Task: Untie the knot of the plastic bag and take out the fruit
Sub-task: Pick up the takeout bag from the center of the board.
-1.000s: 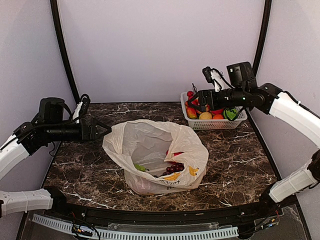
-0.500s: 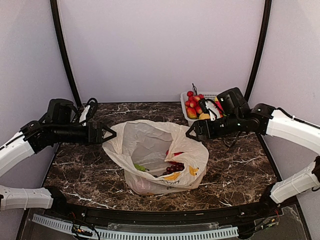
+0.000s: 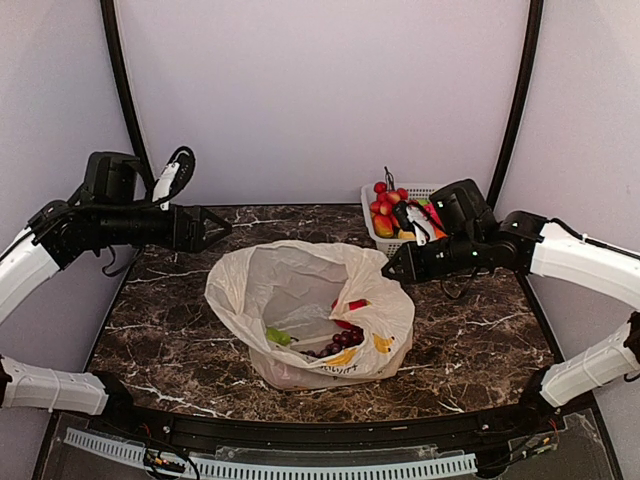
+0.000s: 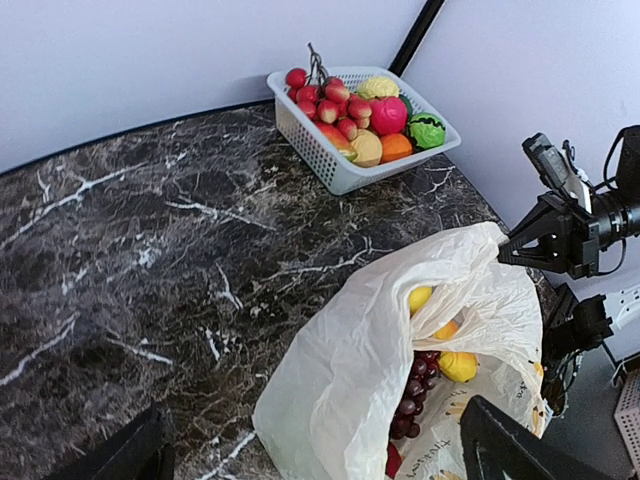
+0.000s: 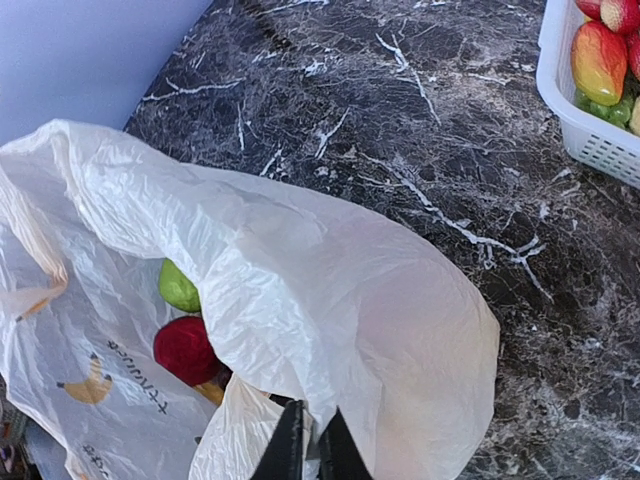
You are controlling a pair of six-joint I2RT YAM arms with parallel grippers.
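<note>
plastic bag: stands in the middle of the table, mouth gaping upward.
fruit: a dark grape bunch with green, red and yellow pieces, lying in the bottom of the bag.
right end effector: fingers pressed together on the bag's right rim, pinching the thin film.
left end effector: fingers spread wide, hanging near the bag's left rim and apart from it.
white mesh basket: rear right of the table, heaped with more fruit, well apart from the bag.
</note>
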